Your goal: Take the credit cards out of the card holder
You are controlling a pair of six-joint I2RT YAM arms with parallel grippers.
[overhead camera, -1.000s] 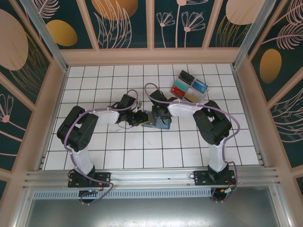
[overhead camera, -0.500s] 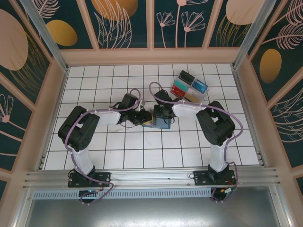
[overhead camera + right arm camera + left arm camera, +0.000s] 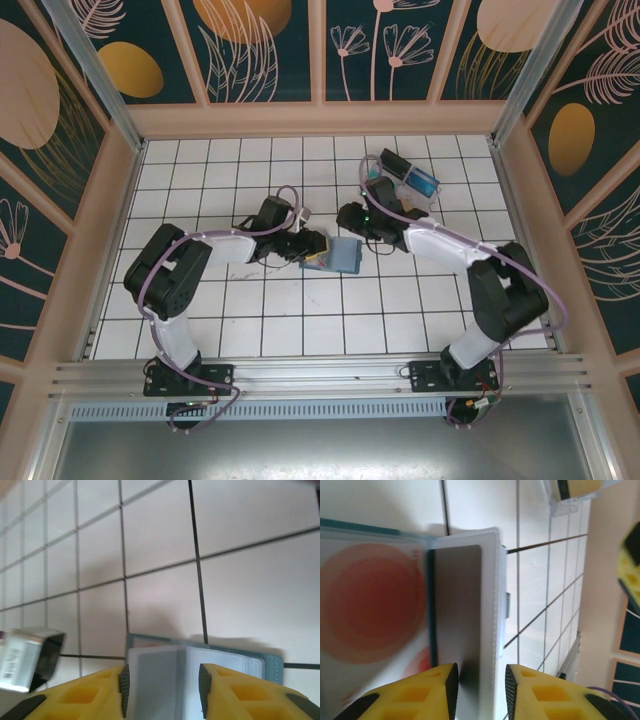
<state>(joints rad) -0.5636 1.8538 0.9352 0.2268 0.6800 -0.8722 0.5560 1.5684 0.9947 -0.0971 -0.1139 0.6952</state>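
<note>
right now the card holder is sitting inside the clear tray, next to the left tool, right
Not quite. The card holder lies on the tiled table, apart from the clear tray. It is next to the left tool, as the top external view shows.

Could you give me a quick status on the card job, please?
Left tool and right tool both parted, right one lifted away, left one at the card holder. Holder open, red-and-white card inside. Behind it, apart: clear tray.
</note>
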